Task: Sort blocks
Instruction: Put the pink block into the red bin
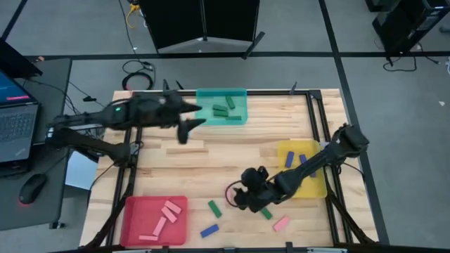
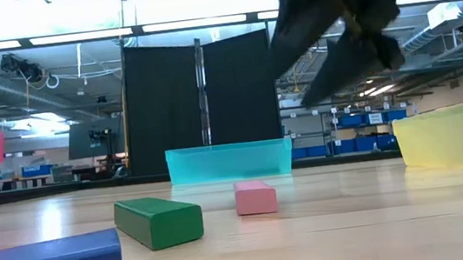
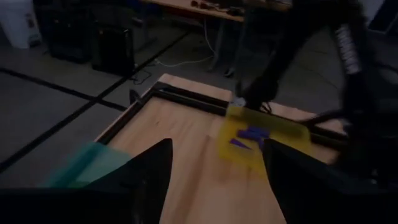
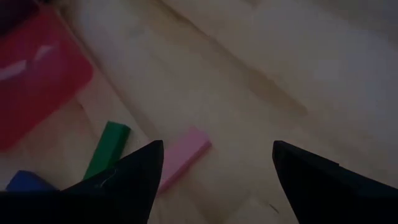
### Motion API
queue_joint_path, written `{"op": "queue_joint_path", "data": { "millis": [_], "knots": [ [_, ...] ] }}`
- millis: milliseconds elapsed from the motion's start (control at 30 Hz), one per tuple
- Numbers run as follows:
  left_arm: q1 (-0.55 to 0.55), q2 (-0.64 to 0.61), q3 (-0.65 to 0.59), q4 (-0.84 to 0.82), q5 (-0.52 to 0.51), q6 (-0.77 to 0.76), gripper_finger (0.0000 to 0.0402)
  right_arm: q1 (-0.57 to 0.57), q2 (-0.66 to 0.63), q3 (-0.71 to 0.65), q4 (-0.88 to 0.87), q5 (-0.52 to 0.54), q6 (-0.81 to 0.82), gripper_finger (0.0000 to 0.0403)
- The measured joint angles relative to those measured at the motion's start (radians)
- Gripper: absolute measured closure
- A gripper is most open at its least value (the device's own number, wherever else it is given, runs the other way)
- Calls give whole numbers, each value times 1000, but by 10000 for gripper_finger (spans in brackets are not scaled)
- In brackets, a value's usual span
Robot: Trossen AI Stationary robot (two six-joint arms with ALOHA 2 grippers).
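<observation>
Four loose blocks show on the table's near part in the high view: a green block (image 1: 214, 208), a blue block (image 1: 209, 230), a second green block (image 1: 266, 212) and a pink block (image 1: 281, 223). Another pink block (image 4: 183, 155) lies flat just ahead of my right gripper (image 4: 217, 146), which is open and empty. It hovers above the table (image 2: 296, 83) over the near middle (image 1: 244, 198). My left gripper (image 1: 191, 117) is also open and empty (image 3: 217, 146), raised beside the teal tray's left wall.
The teal tray (image 1: 221, 107) at the far edge holds green blocks. The yellow tray (image 1: 302, 165) on the right holds blue ones, and the red tray (image 1: 155, 219) near left holds pink ones. A black frame borders the table. Bare wood lies in the middle.
</observation>
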Motion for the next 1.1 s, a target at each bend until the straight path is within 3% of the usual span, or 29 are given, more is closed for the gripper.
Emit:
{"op": "queue_joint_path", "data": {
  "millis": [300, 500, 800, 967, 1100],
  "knots": [
    [-290, -145, 0, -132, -226, -55, 158, -25, 206, 140, 14, -63, 57, 93],
    [-438, -153, 0, -166, -351, -76, 159, -30, 362, 364, -224, -63, 151, 93],
    [-665, -153, -1, -169, -546, -80, 159, -39, 556, 626, -450, -83, 272, 88],
    [-780, -153, -1, -171, -626, -100, 159, -39, 591, 652, -485, -76, 318, 139],
    [-867, -153, -1, -172, -696, -107, 159, -29, 592, 650, -491, -70, 344, 230]
  ]
}}
